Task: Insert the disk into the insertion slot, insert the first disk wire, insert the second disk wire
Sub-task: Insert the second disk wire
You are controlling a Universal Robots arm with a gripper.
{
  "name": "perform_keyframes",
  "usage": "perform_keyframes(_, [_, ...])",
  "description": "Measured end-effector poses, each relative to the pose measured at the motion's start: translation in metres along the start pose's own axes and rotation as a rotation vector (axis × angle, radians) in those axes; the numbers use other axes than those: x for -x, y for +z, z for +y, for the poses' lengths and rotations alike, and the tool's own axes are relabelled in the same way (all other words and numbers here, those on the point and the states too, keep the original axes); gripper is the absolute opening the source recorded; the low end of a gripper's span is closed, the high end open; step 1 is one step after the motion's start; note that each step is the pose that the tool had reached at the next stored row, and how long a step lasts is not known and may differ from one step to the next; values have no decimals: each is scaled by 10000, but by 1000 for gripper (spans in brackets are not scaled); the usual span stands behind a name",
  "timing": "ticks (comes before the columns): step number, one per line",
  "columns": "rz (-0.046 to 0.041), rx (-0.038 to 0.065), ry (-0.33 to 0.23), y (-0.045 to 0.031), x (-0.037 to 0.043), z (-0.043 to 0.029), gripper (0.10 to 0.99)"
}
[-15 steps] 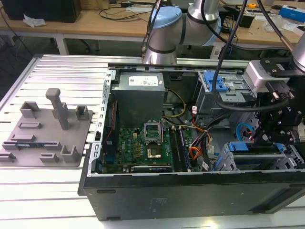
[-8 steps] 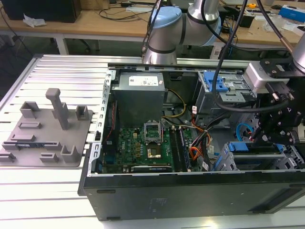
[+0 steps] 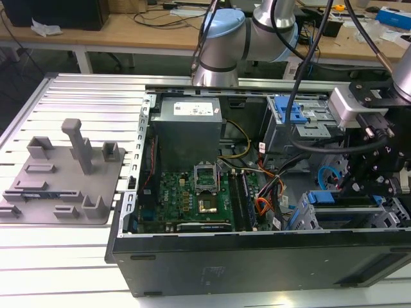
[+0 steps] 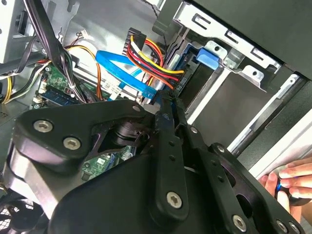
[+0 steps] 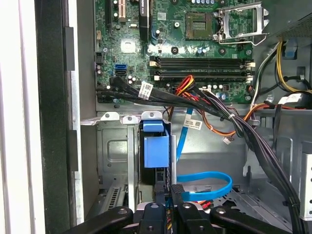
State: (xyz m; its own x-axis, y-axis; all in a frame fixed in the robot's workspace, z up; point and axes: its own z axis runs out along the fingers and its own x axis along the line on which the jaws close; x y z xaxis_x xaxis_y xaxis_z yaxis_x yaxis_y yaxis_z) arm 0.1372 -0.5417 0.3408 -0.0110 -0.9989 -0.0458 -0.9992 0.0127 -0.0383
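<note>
From my station I see a ribbed metal work table [image 3: 77, 96] with long grooves running across it, bright under overhead light. Behind it stands a wooden bench [image 3: 128, 32] on white legs, strewn with cables [image 3: 160, 16] and a crumpled paper [image 3: 46, 27]. A dark box [image 3: 54, 13] sits at its far corner, and the floor [image 3: 26, 70] beneath looks dark grey.
</note>
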Motion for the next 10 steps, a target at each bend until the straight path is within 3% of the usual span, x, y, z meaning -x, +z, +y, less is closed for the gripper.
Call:
perform_keyframes(7, [-20, 7, -1, 55, -1, 3, 161])
perform_keyframes(8, [-15, 5, 1, 50, -3, 6, 231])
perform_keyframes(10, [-5, 5, 0, -22, 3, 3, 231])
